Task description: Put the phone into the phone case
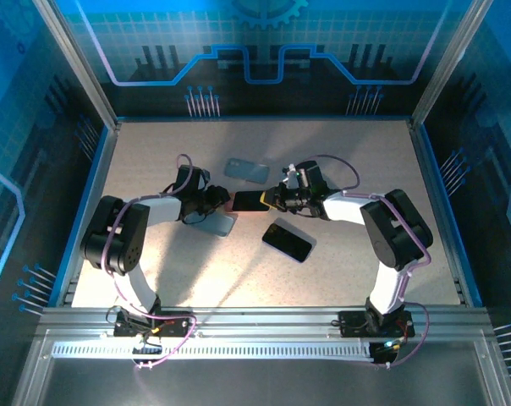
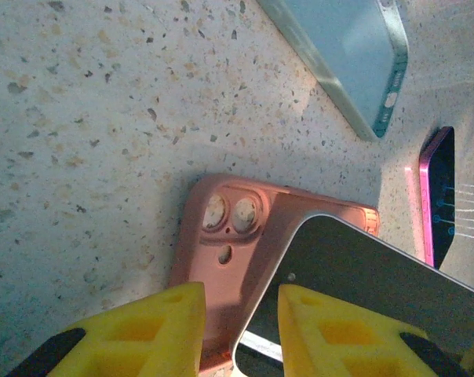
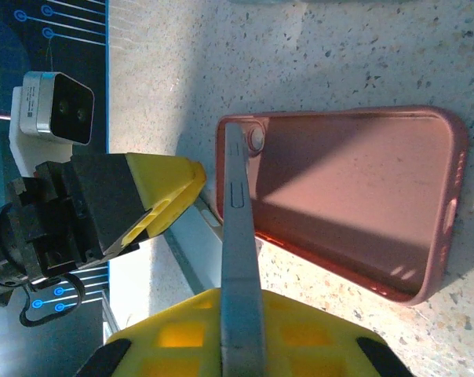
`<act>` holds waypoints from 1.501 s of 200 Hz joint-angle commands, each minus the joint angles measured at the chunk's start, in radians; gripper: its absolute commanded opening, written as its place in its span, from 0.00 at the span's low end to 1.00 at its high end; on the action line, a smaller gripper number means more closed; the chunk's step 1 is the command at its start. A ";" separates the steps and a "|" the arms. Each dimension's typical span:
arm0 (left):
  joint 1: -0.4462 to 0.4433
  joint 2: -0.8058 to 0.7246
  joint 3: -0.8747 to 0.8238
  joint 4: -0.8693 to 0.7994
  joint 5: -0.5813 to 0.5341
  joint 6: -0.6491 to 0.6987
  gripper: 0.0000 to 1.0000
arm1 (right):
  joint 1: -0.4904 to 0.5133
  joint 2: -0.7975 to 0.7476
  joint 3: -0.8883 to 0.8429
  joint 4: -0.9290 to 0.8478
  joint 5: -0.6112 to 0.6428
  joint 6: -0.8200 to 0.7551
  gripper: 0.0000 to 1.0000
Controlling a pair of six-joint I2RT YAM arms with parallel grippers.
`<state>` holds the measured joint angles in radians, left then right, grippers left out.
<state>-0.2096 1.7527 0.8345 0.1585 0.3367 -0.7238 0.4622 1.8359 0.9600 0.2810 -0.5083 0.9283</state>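
On the speckled table (image 1: 365,169), the pink phone case (image 3: 355,196) lay open side up near the centre, a spare black phone (image 1: 288,241) at its 5 o'clock. The phone (image 2: 370,275) stood tilted over the case, far end down by the camera cutout, apparently so that end could seat first. The right gripper (image 3: 241,306), at 3 o'clock, was clamped on the phone. The left gripper (image 2: 241,306), at 9 o'clock, had jaws partly apart at the case's end, seemingly bracing it; whether it pinched the rim could not be told.
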 commanded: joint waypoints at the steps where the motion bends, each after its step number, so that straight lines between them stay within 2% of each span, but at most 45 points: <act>1: -0.001 -0.020 0.012 -0.040 -0.014 0.024 0.32 | -0.017 0.025 0.041 0.016 -0.036 -0.002 0.00; 111: 0.001 0.091 0.105 -0.053 -0.046 0.029 0.35 | -0.032 0.118 0.133 -0.134 -0.082 -0.074 0.00; 300: -0.002 0.146 0.084 0.045 -0.018 -0.006 0.34 | -0.045 0.270 0.282 -0.289 -0.093 -0.093 0.00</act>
<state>-0.2085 1.8622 0.9253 0.1455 0.2958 -0.7280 0.4240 2.0521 1.2263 0.0746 -0.6743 0.8482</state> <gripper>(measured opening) 0.345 0.130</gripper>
